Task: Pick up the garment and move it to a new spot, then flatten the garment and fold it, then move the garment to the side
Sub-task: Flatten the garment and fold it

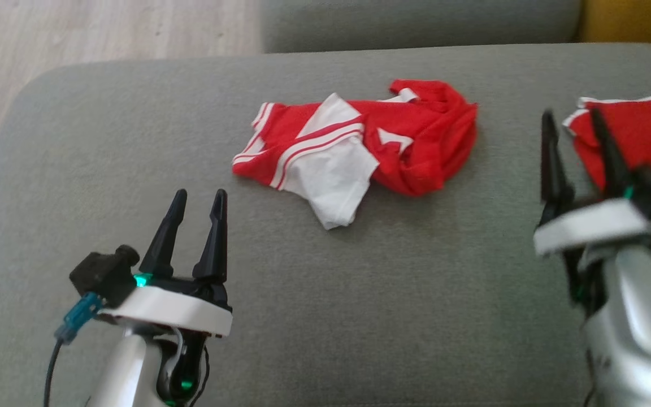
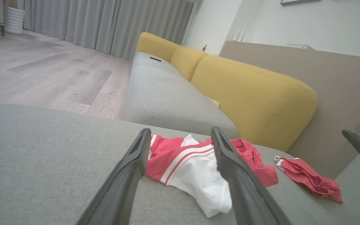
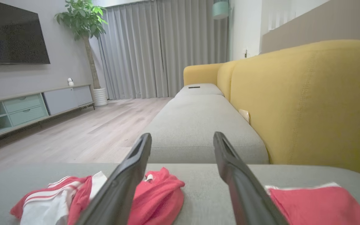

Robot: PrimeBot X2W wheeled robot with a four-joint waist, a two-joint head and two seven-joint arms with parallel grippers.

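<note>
Right now both grippers hang low over a grey woven sofa seat (image 1: 359, 316), each with its two dark fingers spread apart and nothing between them. Ahead of the left gripper (image 1: 200, 193) and a little toward the robot's right lies a crumpled red-and-white shirt (image 1: 359, 147), bunched on the cushion with a white striped sleeve turned toward the fingertips; it is near them but clear of them. The right gripper (image 1: 571, 113) stands just beside a folded red garment (image 1: 636, 133) with a white edge, which lies flat on the seat on the gripper's outer side; whether the outer finger touches the cloth I cannot tell. The crumpled shirt lies on the inner side of that gripper, well apart from the folded piece. Beyond the fingertips of both grippers the seat meets a second grey seat cushion (image 3: 198, 125), backed by mustard-yellow back cushions (image 2: 255, 97), and a small dark flat object (image 3: 194, 87) rests far down it. Farther off are pale wood-plank flooring (image 2: 42, 72), long grey curtains (image 3: 148, 47), a wall-mounted television (image 3: 11, 34), a low media cabinet (image 3: 27, 106) and a tall potted plant (image 3: 83, 18).
</note>
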